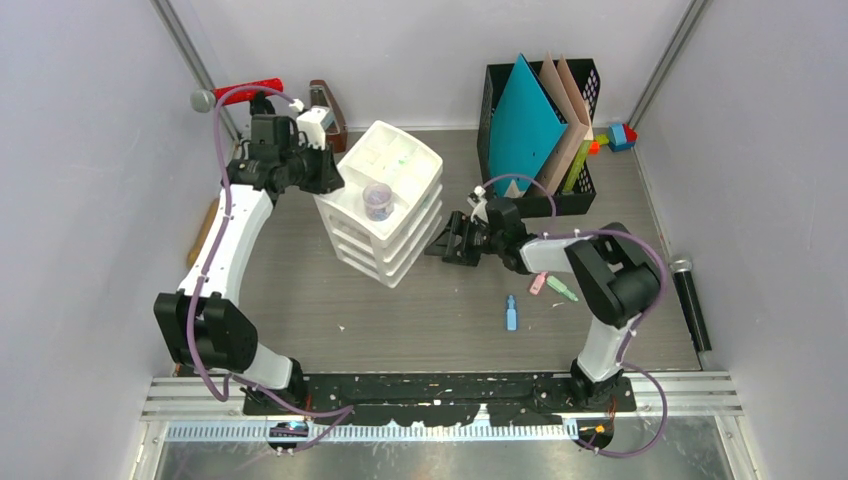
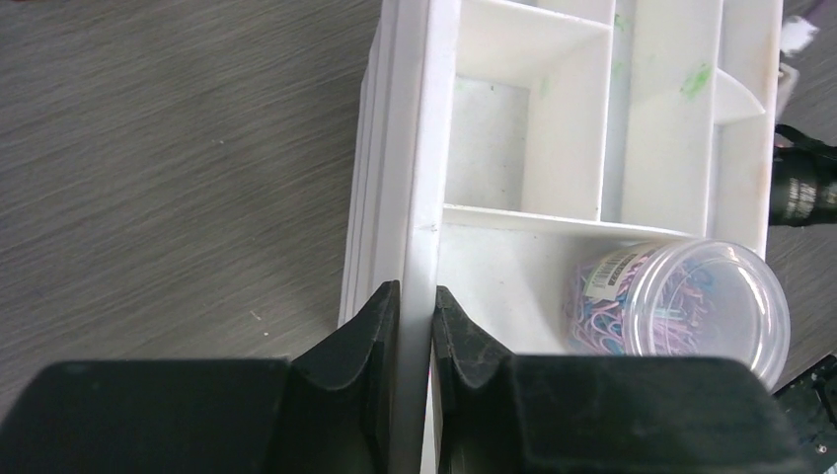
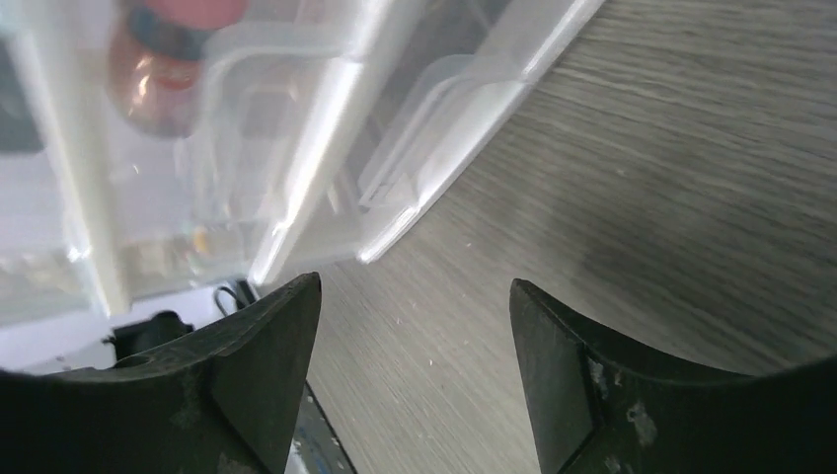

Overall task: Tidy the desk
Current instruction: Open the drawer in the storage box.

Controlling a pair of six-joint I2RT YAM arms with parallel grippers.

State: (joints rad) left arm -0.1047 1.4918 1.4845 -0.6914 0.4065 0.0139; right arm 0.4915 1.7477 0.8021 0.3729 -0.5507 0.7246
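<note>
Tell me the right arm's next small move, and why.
Probably ease the right gripper forward onto the drawer lip and close. Its jaws stand open just short of it, while the left gripper is shut on the organizer rim, seemingly bracing it.

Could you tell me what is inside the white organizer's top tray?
A clear tub of coloured paper clips sits in one compartment; the others look empty. The floor under it is hidden.
</note>
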